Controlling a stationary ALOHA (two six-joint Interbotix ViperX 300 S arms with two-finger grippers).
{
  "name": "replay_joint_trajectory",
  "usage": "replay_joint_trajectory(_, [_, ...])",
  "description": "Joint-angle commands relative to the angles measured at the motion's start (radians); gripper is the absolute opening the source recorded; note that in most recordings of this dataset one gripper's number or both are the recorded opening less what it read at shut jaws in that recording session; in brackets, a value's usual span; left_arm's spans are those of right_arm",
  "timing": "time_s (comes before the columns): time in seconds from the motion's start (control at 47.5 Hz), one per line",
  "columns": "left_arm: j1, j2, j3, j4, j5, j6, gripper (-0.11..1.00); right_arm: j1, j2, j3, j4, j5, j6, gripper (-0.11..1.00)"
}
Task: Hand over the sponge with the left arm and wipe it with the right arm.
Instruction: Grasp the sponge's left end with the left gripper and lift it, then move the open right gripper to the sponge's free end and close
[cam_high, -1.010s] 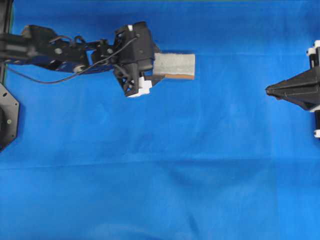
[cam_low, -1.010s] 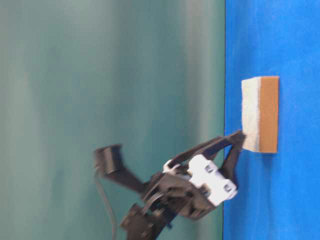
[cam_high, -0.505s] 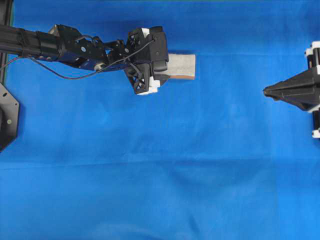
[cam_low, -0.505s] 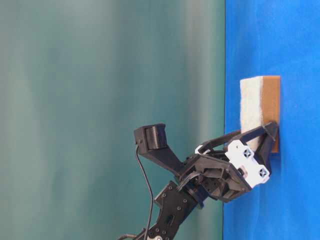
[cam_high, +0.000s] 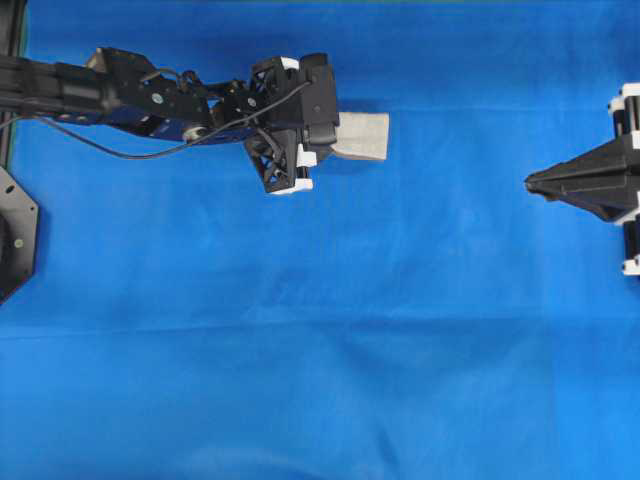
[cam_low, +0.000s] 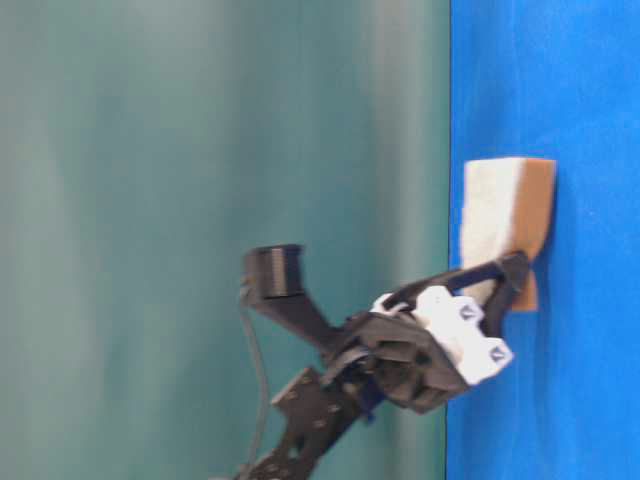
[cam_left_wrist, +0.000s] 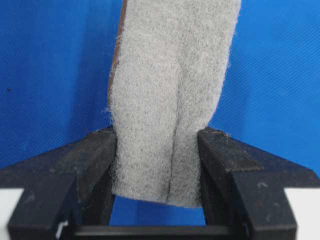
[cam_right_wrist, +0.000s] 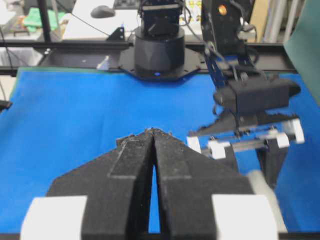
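Blue cloth (cam_high: 300, 350) lies between pinched sponge (cam_high: 362, 135) and right gripper (cam_high: 532, 182).

You have open blue cloth (cam_high: 330, 330) across the middle and lower frame. Between the right gripper (cam_high: 530, 182) and the sponge (cam_high: 362, 136), nothing stands; the left gripper (cam_high: 318, 135) blocks the sponge's left end.

No readable text, label or number shows anywhere.
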Motion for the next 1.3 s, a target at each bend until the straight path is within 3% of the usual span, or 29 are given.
replay_joint_trajectory(0.0, [-0.02, -0.089, -0.021, 0.002, 0.032, -0.054, 0.39, -0.009, 0.009, -0.017, 0.003, -0.005, 0.002, 0.01])
replay_joint_trajectory(0.295, [-0.143, -0.264, -0.012, -0.003, 0.204, -0.169, 0.39, -0.015, 0.028, -0.028, 0.002, -0.005, 0.002, 0.01])
replay_joint_trajectory(0.631, [-0.29, -0.331, 0.014, -0.003, 0.215, -0.348, 0.39, -0.015, 0.06, -0.048, 0.003, -0.005, 0.011, 0.01])
replay_joint_trajectory(0.947, [-0.298, -0.333, 0.018, -0.003, 0.216, -0.353, 0.39, -0.009, 0.127, -0.092, 0.003, -0.006, 0.057, 0.01])
replay_joint_trajectory(1.199, [-0.298, -0.331, 0.02, -0.003, 0.216, -0.353, 0.39, 0.014, 0.275, -0.164, 0.003, -0.011, 0.067, 0.02])
replay_joint_trajectory(1.241, [-0.298, -0.333, 0.02, -0.003, 0.216, -0.353, 0.39, 0.017, 0.301, -0.178, 0.003, -0.011, 0.067, 0.08])
replay_joint_trajectory(1.283, [-0.298, -0.333, 0.02, -0.003, 0.215, -0.353, 0.39, 0.021, 0.327, -0.192, 0.003, -0.012, 0.066, 0.2])
